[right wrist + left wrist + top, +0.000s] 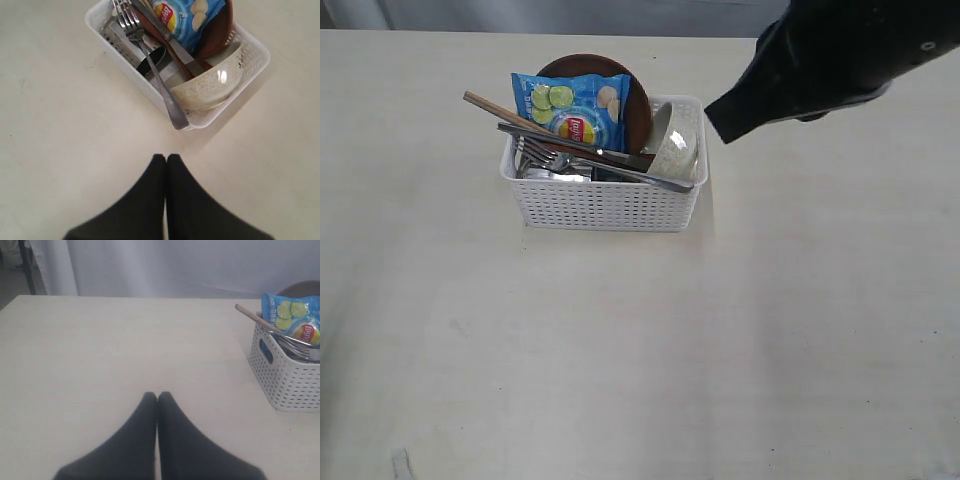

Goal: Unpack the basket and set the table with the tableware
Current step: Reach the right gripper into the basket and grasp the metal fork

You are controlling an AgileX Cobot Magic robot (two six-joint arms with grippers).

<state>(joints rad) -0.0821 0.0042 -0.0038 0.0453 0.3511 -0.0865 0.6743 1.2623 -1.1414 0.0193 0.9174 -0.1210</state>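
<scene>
Your right end effector [166, 157] was pressed together, empty, over the worktop [740, 340] near the basket [605, 205]. Your left end effector [157, 395] was likewise pressed together on nothing, well apart from it. Bowl [675, 150], plate [638, 110], fork [620, 172], knife [560, 140] and chip bag [575, 110] sat in the basket.

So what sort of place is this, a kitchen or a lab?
Probably a lab or test room: a black robot arm hangs over a pale table, a plain white curtain backs it, and one packed basket sits staged.
</scene>
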